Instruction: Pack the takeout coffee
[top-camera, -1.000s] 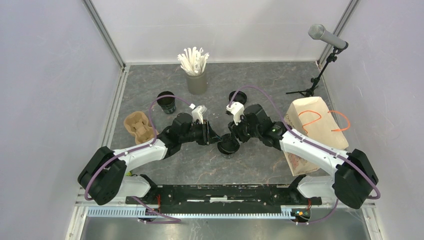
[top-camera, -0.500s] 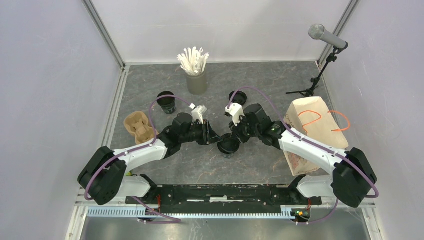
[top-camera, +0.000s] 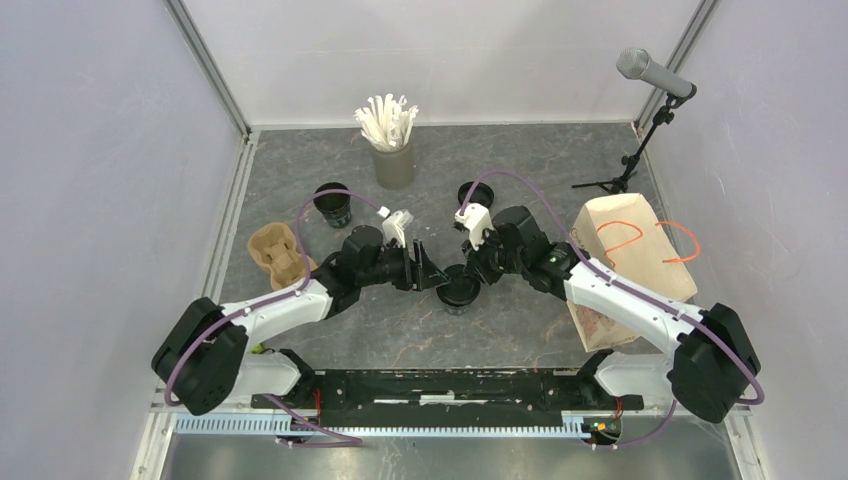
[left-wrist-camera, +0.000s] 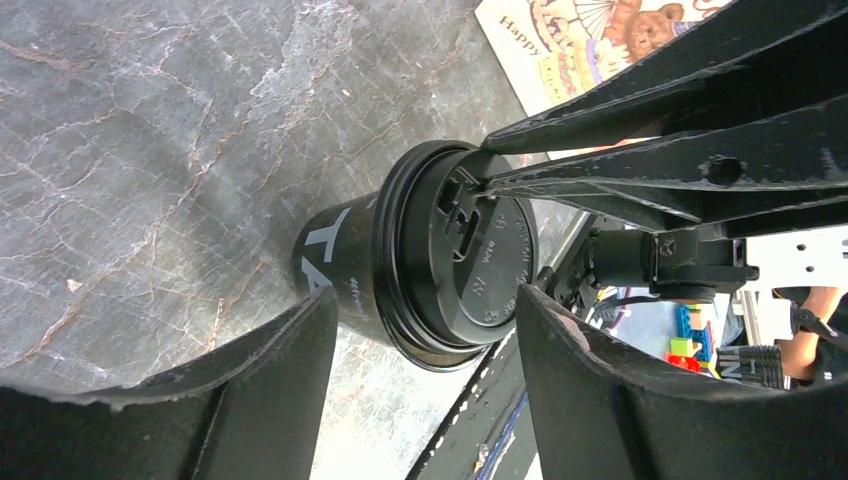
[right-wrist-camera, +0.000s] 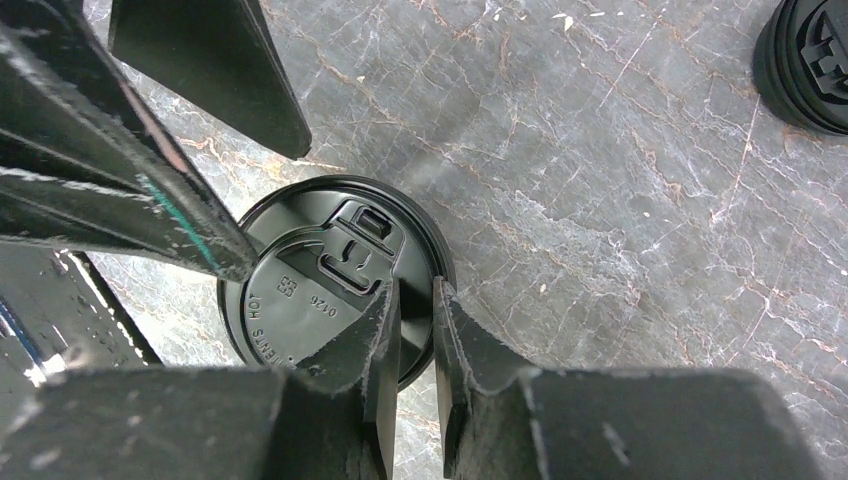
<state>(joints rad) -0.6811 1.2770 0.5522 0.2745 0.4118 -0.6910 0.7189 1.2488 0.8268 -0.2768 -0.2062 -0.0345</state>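
Judging from the layout, packing is barely begun: carrier (top-camera: 277, 252) looks empty, bag (top-camera: 625, 250) stands open, and far-left cup (top-camera: 332, 203) stands unpacked. Middle cup (top-camera: 458, 290) sits on the bench (top-camera: 560, 170) between the arms. Right end effector (right-wrist-camera: 415, 300) is pinched on the rim of its lid (right-wrist-camera: 330, 280); left end effector (left-wrist-camera: 425, 300) is spread astride it, not touching.

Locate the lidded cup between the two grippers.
In the top view the lidded cup stands mid-table, between the open jaws of the left gripper, with the right gripper over its top and the paper bag to its right.
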